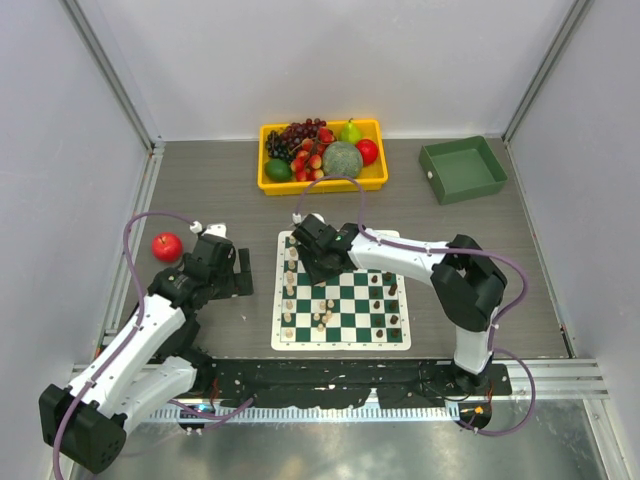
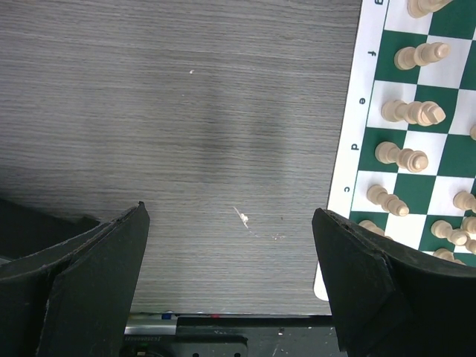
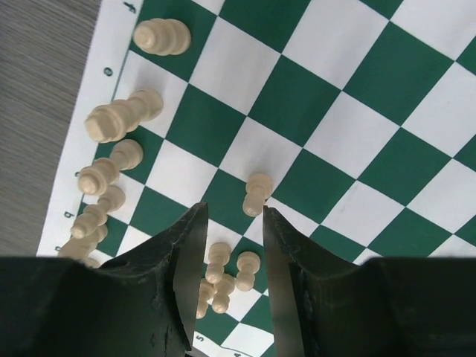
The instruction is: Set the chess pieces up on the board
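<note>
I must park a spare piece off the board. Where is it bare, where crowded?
Bare tabletop: right of the board, below the green bin; between red apple and yellow tray; and the strip left of the board, though the open left gripper hangs over it. Crowded: the board's left column and middle, where light pieces cluster near the right gripper.

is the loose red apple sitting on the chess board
No, the round red apple lies on the grey table left of the green and white checked board.
</note>
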You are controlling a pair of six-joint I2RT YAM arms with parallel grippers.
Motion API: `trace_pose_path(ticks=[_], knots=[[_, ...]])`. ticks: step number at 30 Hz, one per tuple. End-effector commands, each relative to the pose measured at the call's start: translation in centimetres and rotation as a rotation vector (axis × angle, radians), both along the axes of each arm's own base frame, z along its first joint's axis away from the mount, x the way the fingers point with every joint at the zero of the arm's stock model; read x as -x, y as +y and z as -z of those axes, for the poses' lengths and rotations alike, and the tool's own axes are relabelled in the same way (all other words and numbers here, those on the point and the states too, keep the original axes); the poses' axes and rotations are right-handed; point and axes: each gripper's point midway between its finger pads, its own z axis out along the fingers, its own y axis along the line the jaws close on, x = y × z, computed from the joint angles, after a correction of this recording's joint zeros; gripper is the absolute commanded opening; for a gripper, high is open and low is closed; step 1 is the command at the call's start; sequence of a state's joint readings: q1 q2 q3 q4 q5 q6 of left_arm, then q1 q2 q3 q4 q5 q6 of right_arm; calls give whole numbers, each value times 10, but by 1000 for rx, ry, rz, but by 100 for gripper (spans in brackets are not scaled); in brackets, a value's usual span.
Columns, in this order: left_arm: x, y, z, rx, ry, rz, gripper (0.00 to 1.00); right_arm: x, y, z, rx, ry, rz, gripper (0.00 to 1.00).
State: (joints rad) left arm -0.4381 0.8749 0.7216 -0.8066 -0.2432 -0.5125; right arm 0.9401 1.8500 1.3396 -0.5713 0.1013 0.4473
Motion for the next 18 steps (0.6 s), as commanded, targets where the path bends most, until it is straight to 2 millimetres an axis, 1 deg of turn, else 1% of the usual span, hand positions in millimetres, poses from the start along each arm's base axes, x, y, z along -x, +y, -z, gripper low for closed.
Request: trace_pose_path(ticks=[1,6,14,18], knots=[[-1,3,-5,2,-20,-25,99,-3,-5,6,45,-11,5,40],[-1,3,-5,7,-24,-32,99,2,-2,14,41,17,-4,39],[-2,2,-4,5,-18,-24,100,-3,-3,13,52,0,-2,25],[0,3,-3,1,-12,-25,100,-7,-7,13,77,-16,-2,21]])
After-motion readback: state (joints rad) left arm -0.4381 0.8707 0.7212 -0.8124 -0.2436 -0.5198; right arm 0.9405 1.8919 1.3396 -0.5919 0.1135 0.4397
